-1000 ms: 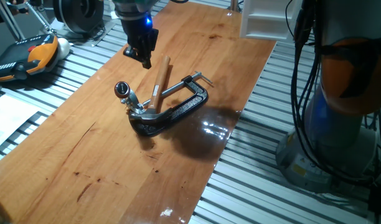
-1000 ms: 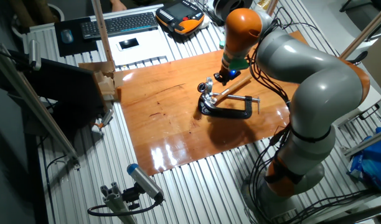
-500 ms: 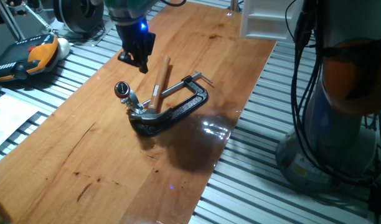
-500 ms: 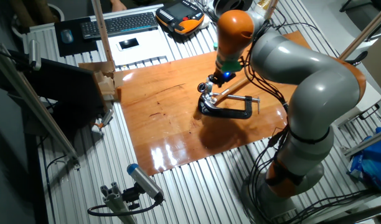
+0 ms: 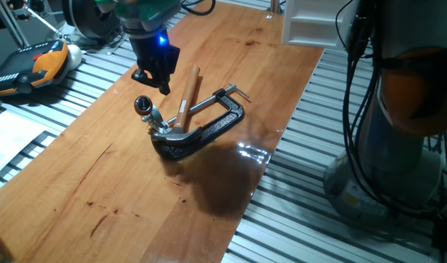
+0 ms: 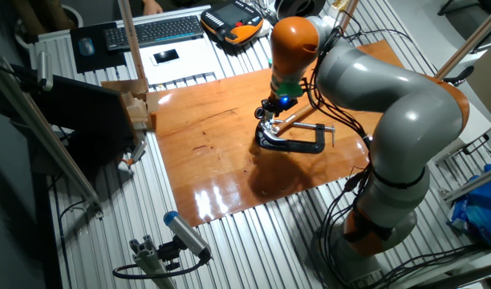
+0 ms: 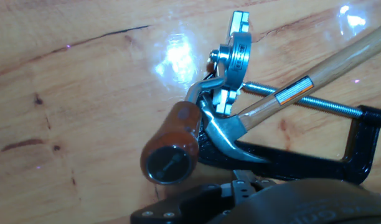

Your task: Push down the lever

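Gripper (image 5: 152, 75): hangs just above the lever, at about 12 o'clock from its knob in one fixed view; the fingers are pressed together.
Lever (image 5: 152, 115): raised, its rod slanting up from a silver bracket (image 7: 231, 59); the knob (image 7: 172, 148) fills the hand view's lower middle.
Hammer (image 5: 185, 95): wooden handle runs toward 1 o'clock, head by the bracket.
C-clamp (image 5: 209, 128): black, at 3 o'clock from the lever.
Table (image 5: 99, 175): glossy wood.
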Robot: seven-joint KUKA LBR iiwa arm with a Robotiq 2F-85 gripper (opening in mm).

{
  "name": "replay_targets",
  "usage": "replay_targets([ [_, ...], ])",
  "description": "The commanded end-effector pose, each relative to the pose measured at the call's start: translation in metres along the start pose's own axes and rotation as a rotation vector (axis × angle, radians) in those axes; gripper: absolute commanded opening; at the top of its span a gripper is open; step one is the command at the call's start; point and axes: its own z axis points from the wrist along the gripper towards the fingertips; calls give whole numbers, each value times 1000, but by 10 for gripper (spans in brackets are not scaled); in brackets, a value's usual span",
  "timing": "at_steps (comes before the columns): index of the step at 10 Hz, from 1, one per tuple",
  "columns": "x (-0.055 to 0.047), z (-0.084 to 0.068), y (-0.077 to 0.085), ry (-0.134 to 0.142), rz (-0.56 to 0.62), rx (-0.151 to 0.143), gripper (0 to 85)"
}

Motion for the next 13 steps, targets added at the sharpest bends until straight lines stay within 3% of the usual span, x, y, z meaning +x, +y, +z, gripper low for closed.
replay_targets([
  [1, 3, 3, 4, -11, 21, 7, 0],
  [5, 15, 8, 17, -34, 106, 26, 0],
  [9, 20, 3, 33, -37, 198, 35, 0],
  [11, 20, 7, 36, -34, 238, -4, 0],
  [13, 17, 9, 36, -61, 297, -39, 0],
])
